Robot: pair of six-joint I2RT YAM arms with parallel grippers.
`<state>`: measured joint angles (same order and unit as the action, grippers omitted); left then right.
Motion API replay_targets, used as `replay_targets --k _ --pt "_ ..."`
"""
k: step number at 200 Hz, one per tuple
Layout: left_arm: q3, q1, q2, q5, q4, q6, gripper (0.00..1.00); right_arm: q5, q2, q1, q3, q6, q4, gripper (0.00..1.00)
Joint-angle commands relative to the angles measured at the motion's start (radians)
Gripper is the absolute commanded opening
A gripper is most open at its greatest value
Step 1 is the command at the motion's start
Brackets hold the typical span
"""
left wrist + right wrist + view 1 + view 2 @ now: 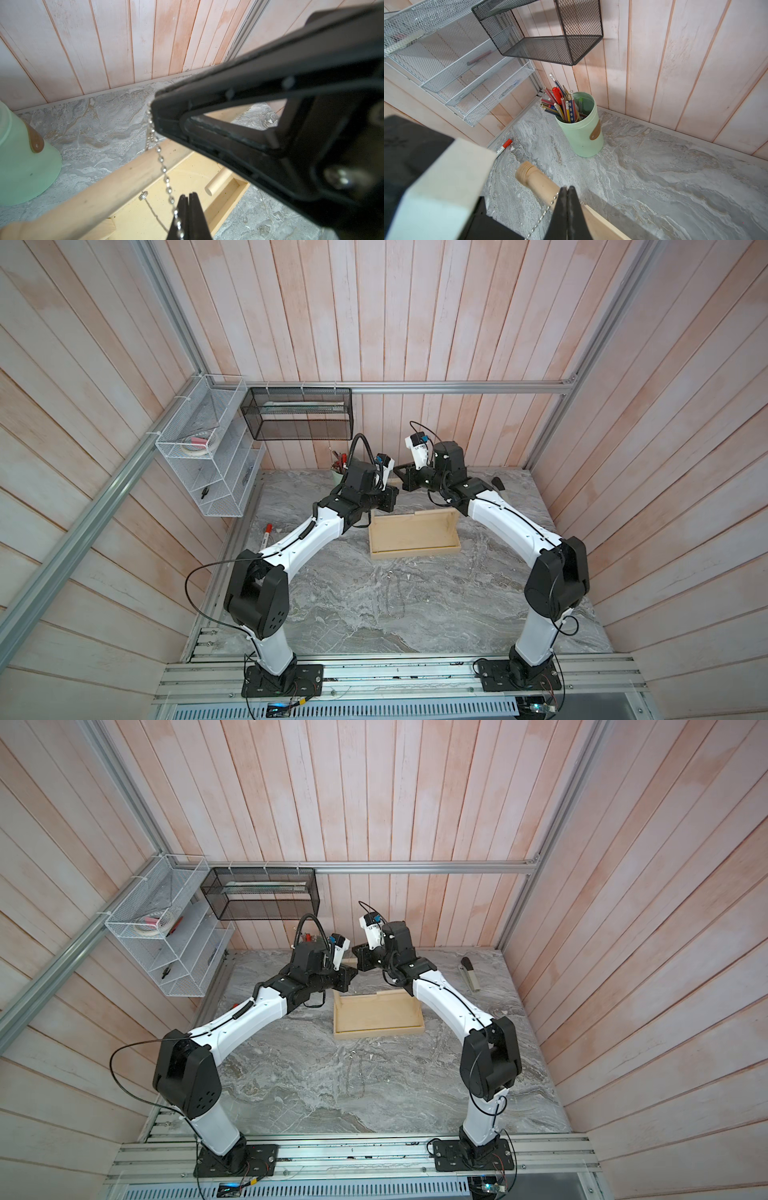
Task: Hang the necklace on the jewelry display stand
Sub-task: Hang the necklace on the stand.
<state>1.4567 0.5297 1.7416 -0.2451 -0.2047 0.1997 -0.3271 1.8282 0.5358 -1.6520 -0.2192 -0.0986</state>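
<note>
Both arms reach in over the back of the desk. Their wrists meet above the jewelry display stand.

Left claw: clenched, fingertips pinched on the necklace.

Right claw: clenched as well, its tips nipping the same chain at another point.

Left wrist view: the beaded chain slants from one pair of tips to the other and crosses the stand's top bar. Cannot tell whether it touches the wood. A thinner strand with a small ring hangs past the bar, over the tray.

Right wrist view: the chain drops just beside the right claw's tips, close to the bar's grooved end.

In both top views the wrists hide the chain.

A mint-green pen cup, full of pencils, stands upright on the desk near the stand, towards the back wall. A red-capped marker lies flat near the desk's left edge.
</note>
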Motion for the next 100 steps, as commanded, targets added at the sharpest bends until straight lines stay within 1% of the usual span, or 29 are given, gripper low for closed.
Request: replay_targets --k 1,24,61,100 --pt "-0.030 -0.001 -0.039 0.007 0.038 0.013 0.00 0.017 0.003 0.004 -0.040 0.021 -0.010 0.00" --pt "-0.053 0.000 -0.045 0.009 0.039 0.023 0.00 0.022 0.004 0.005 -0.033 0.024 -0.024 0.00" --pt "-0.131 -0.005 -0.066 0.004 0.080 0.042 0.00 0.031 0.001 0.019 -0.023 0.041 -0.062 0.00" --pt "-0.163 -0.011 -0.066 -0.002 0.095 0.056 0.02 0.033 -0.013 0.024 0.001 0.027 -0.065 0.00"
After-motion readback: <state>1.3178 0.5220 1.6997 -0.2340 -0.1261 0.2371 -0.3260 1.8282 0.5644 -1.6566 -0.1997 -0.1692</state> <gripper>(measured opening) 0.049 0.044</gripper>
